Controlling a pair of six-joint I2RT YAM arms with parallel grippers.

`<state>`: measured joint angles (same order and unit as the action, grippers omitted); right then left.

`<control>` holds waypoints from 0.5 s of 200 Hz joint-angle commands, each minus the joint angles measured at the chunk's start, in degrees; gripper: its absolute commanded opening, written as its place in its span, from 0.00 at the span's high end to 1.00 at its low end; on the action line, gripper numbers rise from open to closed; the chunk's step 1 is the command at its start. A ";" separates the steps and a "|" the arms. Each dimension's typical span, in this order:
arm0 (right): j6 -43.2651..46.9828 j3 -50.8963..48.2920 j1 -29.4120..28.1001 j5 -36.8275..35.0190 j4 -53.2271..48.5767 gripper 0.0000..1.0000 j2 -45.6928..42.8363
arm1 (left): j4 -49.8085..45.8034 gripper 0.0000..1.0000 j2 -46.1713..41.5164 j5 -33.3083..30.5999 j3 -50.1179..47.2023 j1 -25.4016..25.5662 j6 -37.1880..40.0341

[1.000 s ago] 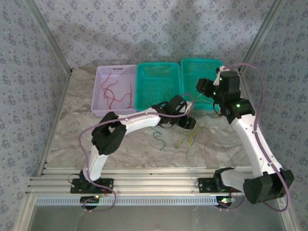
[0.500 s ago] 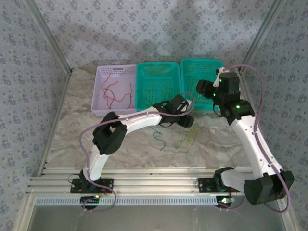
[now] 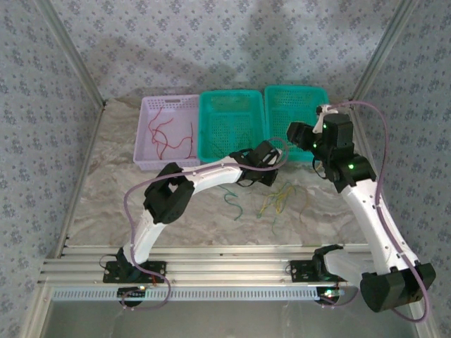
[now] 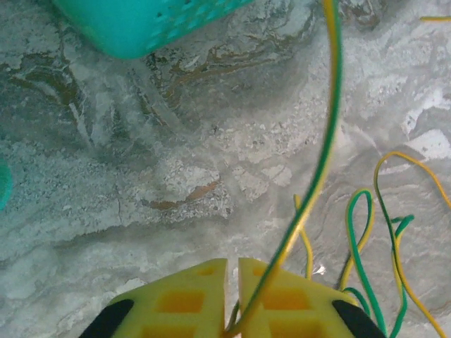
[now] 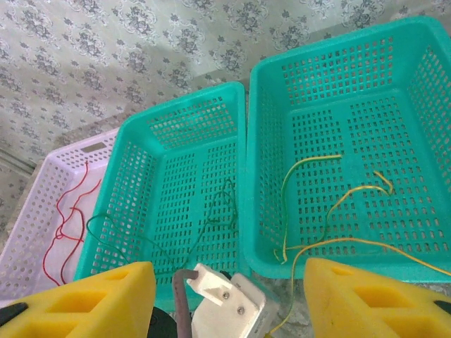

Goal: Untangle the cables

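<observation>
This is a robotics lab test cell. A left arm [image 3: 204, 174] and a right arm [image 3: 370, 204] are bolted to aluminium rails [image 3: 225, 271] at the near edge of a marble-patterned table [image 3: 106, 197]. Aluminium posts [image 3: 70, 60] flank the table, floral backdrop panels [image 3: 225, 42] stand behind it, and plastic sorting baskets [image 3: 231, 94] sit at its far edge.

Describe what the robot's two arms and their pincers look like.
Both the left arm and right arm have white links, black joint housings and a looping purplish-grey cable. The left pincer and right pincer have blocky yellow fingers with recessed pockets.
</observation>
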<state>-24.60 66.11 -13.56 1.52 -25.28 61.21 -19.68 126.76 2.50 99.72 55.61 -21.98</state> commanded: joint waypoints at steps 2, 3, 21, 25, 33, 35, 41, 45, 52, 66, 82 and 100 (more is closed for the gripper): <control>0.31 -1.30 -0.53 -0.32 0.03 0.41 -2.00 | -0.77 1.00 -2.28 -0.05 2.27 0.33 0.04; 0.33 -1.36 -0.56 -0.35 0.09 0.41 -2.07 | -0.83 1.00 -2.38 0.00 2.38 0.31 0.06; -0.01 -3.62 -0.84 -1.11 0.25 0.41 -2.92 | -1.72 1.00 -4.65 0.70 3.42 0.37 0.10; -0.06 -4.14 -0.86 -1.10 0.26 0.41 -3.06 | -1.88 1.00 -5.34 0.81 3.57 0.37 0.01; -0.35 -5.54 -1.15 -1.24 0.20 0.41 -3.24 | -1.92 1.00 -6.89 1.27 3.53 0.46 -0.31; -0.45 -5.99 -1.21 -1.25 0.13 0.41 -3.32 | -1.93 1.00 -7.30 1.41 3.52 0.52 -0.38; -0.77 -7.36 -1.28 -1.26 -0.03 0.41 -3.45 | -2.02 1.00 -8.63 1.82 3.47 0.62 -0.75; -0.92 -8.15 -1.38 -1.30 -0.16 0.41 -3.61 | -2.14 1.00 -9.47 1.99 3.47 0.76 -0.91; -1.15 -9.67 -1.44 -1.56 -0.50 0.41 -4.01 | -2.64 1.00 -10.76 2.07 3.56 0.96 -1.23; -2.22 -13.46 -1.58 -1.96 -0.84 0.41 -5.07 | -3.37 1.00 -13.44 1.88 3.26 1.48 -1.51; -3.79 -17.53 -1.77 -1.70 -1.10 0.41 -6.39 | -3.38 1.00 -16.05 2.23 2.34 1.60 -2.64; -5.37 -20.72 -2.05 -1.66 -1.84 0.41 -7.95 | -3.06 1.00 -18.72 1.82 0.96 1.60 -3.68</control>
<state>-26.87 48.80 -14.94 0.82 -25.21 55.35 -22.98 113.71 3.55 99.81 56.34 -24.05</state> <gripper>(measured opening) 0.589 0.041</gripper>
